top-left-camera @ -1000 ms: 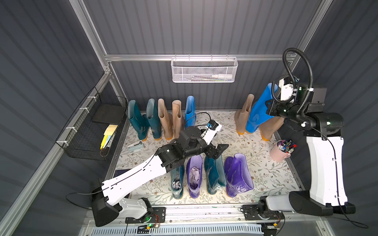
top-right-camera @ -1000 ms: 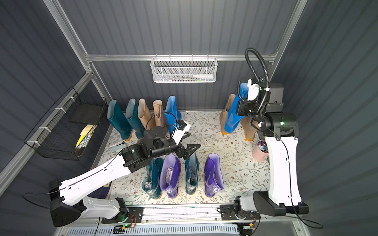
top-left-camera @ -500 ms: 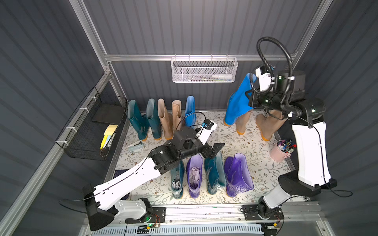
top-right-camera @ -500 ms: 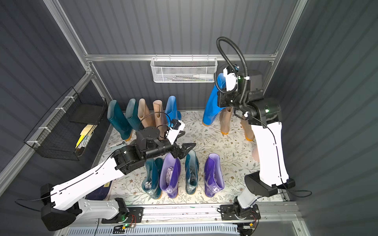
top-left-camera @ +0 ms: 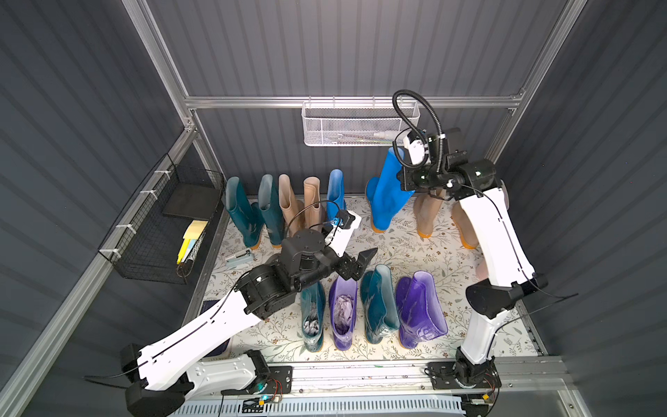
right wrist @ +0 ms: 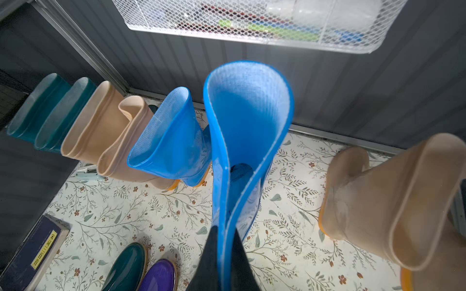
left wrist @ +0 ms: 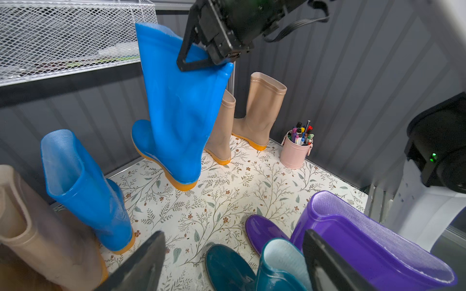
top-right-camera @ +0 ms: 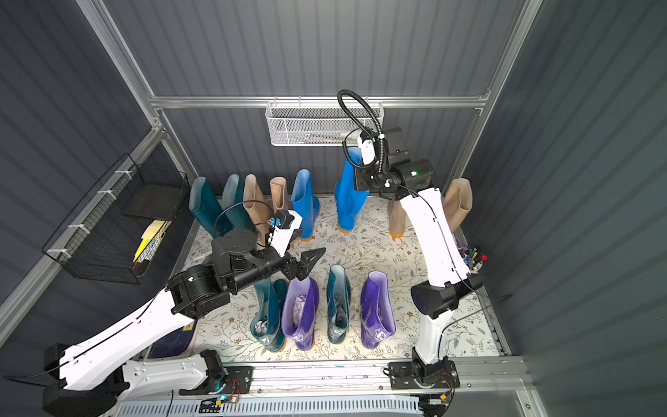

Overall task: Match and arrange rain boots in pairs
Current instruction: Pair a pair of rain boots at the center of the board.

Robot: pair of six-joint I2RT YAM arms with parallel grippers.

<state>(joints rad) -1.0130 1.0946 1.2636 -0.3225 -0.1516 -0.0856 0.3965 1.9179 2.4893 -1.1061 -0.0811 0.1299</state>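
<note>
Your right gripper is clenched on the top rim of a blue boot, with the rim pinched between its fingers. The boot hangs below that gripper, tilted, with its toe lifted off the flowered mat. You cannot tell whether the heel touches the mat. Near the held boot, on the side toward your left arm, the second blue boot stands at the end of a row with two beige boots and two teal boots. On the right gripper's other side stand the other beige boots. Your left gripper is released, its jaws wide and holding nothing. It hovers over the near row, where the front teal boots and two purple boots alternate just below its fingers.
</note>
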